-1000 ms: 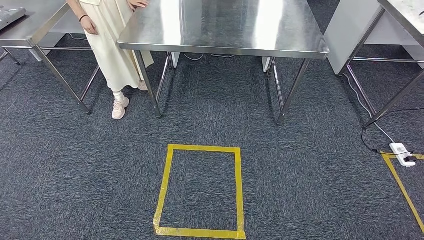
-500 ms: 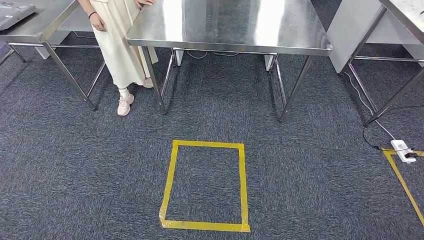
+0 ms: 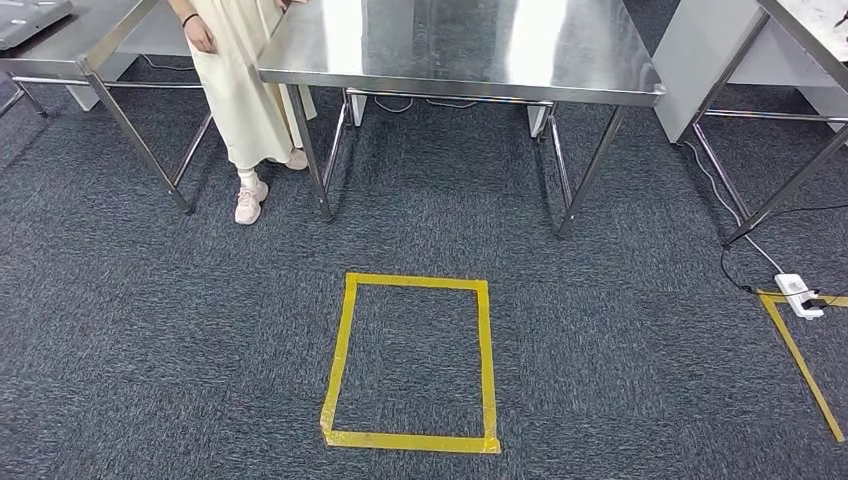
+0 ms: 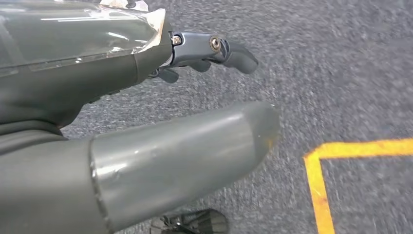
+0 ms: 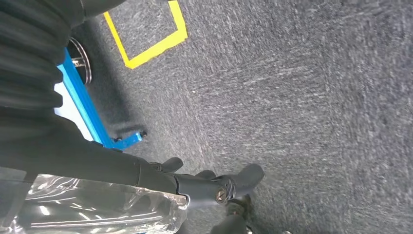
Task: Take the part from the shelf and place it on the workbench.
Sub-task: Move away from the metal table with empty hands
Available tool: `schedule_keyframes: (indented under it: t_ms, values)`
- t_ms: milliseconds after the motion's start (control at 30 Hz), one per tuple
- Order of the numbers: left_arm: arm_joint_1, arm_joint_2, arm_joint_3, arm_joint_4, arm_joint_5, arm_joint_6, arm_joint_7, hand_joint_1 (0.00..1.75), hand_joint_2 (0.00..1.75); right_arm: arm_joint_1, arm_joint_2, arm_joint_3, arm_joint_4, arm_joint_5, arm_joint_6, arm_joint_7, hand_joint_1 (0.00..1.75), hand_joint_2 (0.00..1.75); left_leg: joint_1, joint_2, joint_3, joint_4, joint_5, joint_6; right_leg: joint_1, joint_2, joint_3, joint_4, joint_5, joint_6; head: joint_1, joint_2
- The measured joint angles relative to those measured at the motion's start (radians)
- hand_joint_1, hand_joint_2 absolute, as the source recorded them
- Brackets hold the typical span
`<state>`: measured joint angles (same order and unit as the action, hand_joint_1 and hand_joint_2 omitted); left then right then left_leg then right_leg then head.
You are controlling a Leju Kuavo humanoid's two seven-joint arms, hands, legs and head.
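Observation:
The steel workbench [image 3: 450, 50] stands ahead of me, its top bare and shiny. No part shows on it. My left hand [image 4: 112, 68] hangs over the carpet with the thick thumb and the dark fingers [image 4: 229, 51] apart, and carpet shows between them. My right hand [image 5: 160, 180] also hangs over the carpet, its dark fingers [image 5: 243, 178] stretched out with nothing in them. A clear shiny film lies along the back of each hand.
A person in a cream dress [image 3: 245, 90] stands at the workbench's left corner. A yellow tape square [image 3: 339, 350] marks the carpet before the bench. More steel tables stand at left [image 3: 90, 30] and right [image 3: 810, 20]. A power strip [image 3: 800, 297] lies at right, a blue wheeled frame [image 5: 83, 105] beside my right hand.
The whole picture has shifted a little: the bench and the tape square sit slightly higher and further right, so the camera has moved. The person stays at the bench corner.

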<state>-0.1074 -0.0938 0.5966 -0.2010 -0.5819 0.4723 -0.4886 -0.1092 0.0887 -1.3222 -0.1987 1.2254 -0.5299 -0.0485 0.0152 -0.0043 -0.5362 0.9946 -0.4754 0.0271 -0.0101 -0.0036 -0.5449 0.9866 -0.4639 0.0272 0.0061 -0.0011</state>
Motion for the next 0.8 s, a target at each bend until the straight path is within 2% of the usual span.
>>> schedule_keyframes:
  t_ms: [67,100,133,167,200,233,267,300,333,367,400,433,500,533,567,633,667,700,733,767,800]
  values:
    - [0.000,0.000,0.000,0.000,0.001,0.000,0.000,0.00,0.00,0.000,0.000,0.000,0.000,0.001,0.000,0.000,0.00,1.75,0.000,0.003,-0.005,-0.014,0.016,0.021,0.000,0.001,-0.032,0.062,-0.040,-0.002,0.003,0.000]
    - [0.000,0.000,0.000,0.000,0.002,0.000,0.000,0.00,0.00,0.000,0.000,0.000,0.000,0.001,0.000,-0.001,0.00,1.75,0.000,0.004,-0.009,-0.016,0.021,0.027,-0.004,0.001,-0.062,0.128,-0.076,-0.006,0.004,0.000]
    - [0.000,0.000,0.000,0.000,0.002,0.000,0.000,0.00,0.00,0.000,0.000,0.000,0.000,0.001,0.001,-0.001,0.00,1.75,-0.001,0.005,-0.015,-0.016,0.025,0.030,-0.005,0.001,-0.094,0.202,-0.111,-0.009,0.006,0.000]
    - [0.001,0.000,0.000,0.000,0.002,0.000,0.000,0.00,0.00,0.001,0.000,0.000,0.000,0.001,0.001,-0.001,0.00,1.75,-0.002,0.006,-0.021,-0.016,0.029,0.031,-0.006,0.001,-0.118,0.264,-0.136,-0.007,0.006,0.000]
    - [0.002,0.000,0.000,0.000,0.002,0.000,0.000,0.00,0.00,0.002,0.000,0.000,0.000,0.001,0.001,-0.001,0.00,1.75,-0.003,0.006,-0.026,-0.015,0.033,0.030,-0.006,0.001,-0.128,0.297,-0.147,-0.002,0.006,0.000]
    - [0.002,0.000,0.000,0.000,0.002,0.000,0.000,0.00,0.00,0.002,-0.001,0.000,0.000,0.001,0.001,-0.001,0.00,1.75,-0.004,0.006,-0.030,-0.015,0.036,0.028,-0.006,0.001,-0.113,0.282,-0.140,0.006,0.006,0.000]
    - [0.002,0.000,0.000,0.000,0.002,0.000,0.000,0.00,0.00,0.002,-0.001,0.000,0.000,0.001,0.001,-0.002,0.00,1.75,-0.004,0.006,-0.032,-0.014,0.039,0.026,-0.007,0.001,-0.076,0.226,-0.119,0.014,0.006,0.000]
    - [0.002,0.000,0.000,0.000,0.002,0.000,0.000,0.00,0.00,0.002,-0.002,0.000,0.000,0.001,0.001,-0.002,0.00,1.75,-0.005,0.005,-0.034,-0.013,0.041,0.023,-0.008,0.001,-0.026,0.142,-0.093,0.020,0.006,0.000]
    - [0.002,0.000,0.000,0.000,0.002,0.000,0.000,0.00,0.00,0.000,-0.002,0.000,0.000,0.002,0.001,-0.002,0.00,1.75,-0.008,0.005,-0.035,-0.011,0.043,0.019,-0.007,0.002,0.018,0.064,-0.070,0.022,0.007,0.000]
    - [0.002,0.000,0.000,0.000,0.002,0.000,0.000,0.00,0.00,-0.001,-0.002,0.000,0.000,0.002,0.001,-0.003,0.00,1.75,-0.010,0.005,-0.036,-0.009,0.044,0.014,-0.006,0.002,0.046,0.010,-0.054,0.019,0.006,0.000]
    - [0.001,0.000,0.000,0.000,0.002,0.000,0.000,0.00,0.00,-0.001,-0.001,0.000,0.000,0.003,0.001,-0.004,0.00,1.75,-0.013,0.005,-0.037,-0.007,0.045,0.010,-0.004,0.003,0.058,-0.018,-0.046,0.013,0.006,0.000]
    - [0.001,0.000,0.000,0.000,0.002,0.000,0.000,0.00,0.00,-0.001,-0.001,0.000,0.000,0.004,0.001,-0.004,0.00,1.75,-0.015,0.005,-0.038,-0.006,0.047,0.004,0.000,0.003,0.056,-0.021,-0.043,0.007,0.005,0.000]
    - [0.001,0.000,0.000,0.000,0.002,0.000,0.000,0.00,0.00,0.000,-0.001,0.000,0.000,0.004,0.001,-0.005,0.00,1.75,-0.011,0.005,-0.042,-0.002,0.047,-0.006,-0.005,0.002,0.055,-0.022,-0.034,-0.007,0.004,0.000]
    - [0.001,0.001,0.000,0.000,0.002,0.000,0.000,0.00,0.00,0.000,-0.001,0.000,0.000,0.004,0.001,-0.005,0.00,1.75,-0.008,0.004,-0.050,0.013,0.032,-0.011,-0.009,0.001,0.054,-0.022,-0.029,-0.016,0.003,0.000]
    - [0.002,0.001,0.000,0.000,0.002,0.000,0.000,0.00,0.00,-0.001,-0.001,0.000,0.000,0.004,0.001,-0.005,0.00,1.75,-0.006,0.003,-0.066,0.050,0.002,-0.017,-0.013,0.000,0.053,-0.023,-0.022,-0.025,0.001,0.000]
    - [0.002,0.001,0.000,0.000,0.002,-0.001,0.000,0.00,0.00,0.000,-0.002,0.000,0.000,0.004,0.001,-0.006,0.00,1.75,-0.002,0.003,-0.117,0.178,-0.082,-0.026,-0.011,-0.002,0.043,-0.021,-0.014,-0.037,-0.002,0.000]
    - [0.002,0.001,0.000,0.000,0.002,-0.002,0.000,0.00,0.00,0.001,-0.002,0.000,0.000,0.003,0.001,-0.006,0.00,1.75,-0.001,0.003,-0.142,0.244,-0.113,-0.029,-0.009,-0.002,0.037,-0.019,-0.011,-0.040,-0.003,0.000]
    - [0.003,0.001,0.000,0.000,0.001,-0.002,0.001,0.00,0.00,0.002,-0.002,0.000,0.000,0.003,0.001,-0.006,0.00,1.75,-0.001,0.003,-0.154,0.283,-0.126,-0.030,-0.007,-0.003,0.030,-0.016,-0.009,-0.040,-0.003,0.000]
    - [0.003,0.001,0.000,0.000,0.001,-0.003,0.001,0.00,0.00,0.002,-0.002,0.000,0.000,0.002,0.002,-0.006,0.00,1.75,-0.001,0.003,-0.149,0.287,-0.121,-0.030,-0.006,-0.002,0.025,-0.013,-0.008,-0.040,-0.003,0.000]
    - [0.003,0.001,0.000,0.000,0.000,-0.003,0.002,0.00,0.00,0.002,-0.002,0.000,0.000,0.002,0.002,-0.006,0.00,1.75,-0.001,0.003,-0.120,0.246,-0.097,-0.027,-0.005,-0.002,0.021,-0.008,-0.007,-0.040,-0.003,0.000]
    - [0.002,0.001,0.000,0.000,0.000,-0.003,0.004,0.00,0.00,0.002,-0.001,0.000,0.000,0.001,0.002,-0.006,0.00,1.75,-0.001,0.002,-0.077,0.176,-0.066,-0.022,-0.004,-0.001,0.018,-0.005,-0.007,-0.039,-0.003,0.000]
